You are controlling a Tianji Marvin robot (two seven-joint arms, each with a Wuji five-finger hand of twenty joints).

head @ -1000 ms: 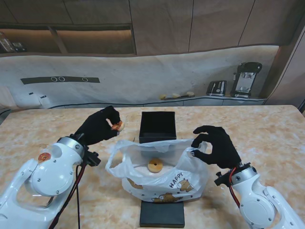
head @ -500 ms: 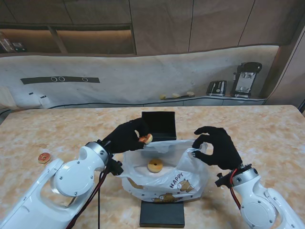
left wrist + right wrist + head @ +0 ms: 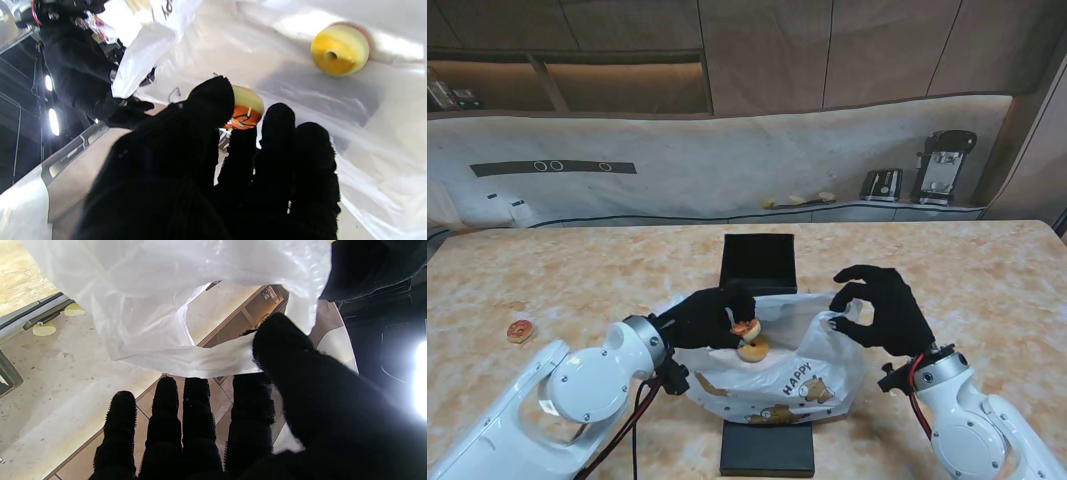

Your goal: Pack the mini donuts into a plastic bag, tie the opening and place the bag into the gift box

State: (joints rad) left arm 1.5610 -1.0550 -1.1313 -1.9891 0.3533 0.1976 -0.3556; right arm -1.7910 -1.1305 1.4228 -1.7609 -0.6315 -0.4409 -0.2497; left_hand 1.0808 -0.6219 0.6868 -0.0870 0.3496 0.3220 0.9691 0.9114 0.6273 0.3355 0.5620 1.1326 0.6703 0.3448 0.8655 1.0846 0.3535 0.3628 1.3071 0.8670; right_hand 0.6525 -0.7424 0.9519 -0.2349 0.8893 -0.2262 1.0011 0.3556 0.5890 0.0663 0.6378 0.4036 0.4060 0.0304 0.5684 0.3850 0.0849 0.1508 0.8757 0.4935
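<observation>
1. The plastic bag [image 3: 772, 355] sits in the middle of the table, mouth held wide. Inside lies a plain donut [image 3: 752, 349], partly covered by the left hand in the stand view; the left wrist view shows it whole on the bag's floor [image 3: 339, 50].
2. The left hand [image 3: 710, 318] is inside the bag mouth, fingers pinched on an orange-iced donut [image 3: 747, 329]. Only a slice of that donut peeks out between the fingertips [image 3: 246, 108], so its shape is mostly hidden.
3. The right hand [image 3: 882, 305] is at the bag's right edge, thumb and fingers clamped on the rim; the right wrist view shows the white film [image 3: 200, 360] pressed under the thumb.
4. The gift box [image 3: 759, 264] stands just beyond the bag, black, its inside too dark to read. A flat black lid [image 3: 767, 448] lies on the near side, its far edge tucked under the bag.
5. Well to the bag's left, one more iced donut [image 3: 520, 331] lies alone.
6. The table [image 3: 987, 270] is beige marble-look stone. Behind it a shelf holds small yellowish bits [image 3: 797, 200] and two appliances [image 3: 927, 172], too far off to identify.
</observation>
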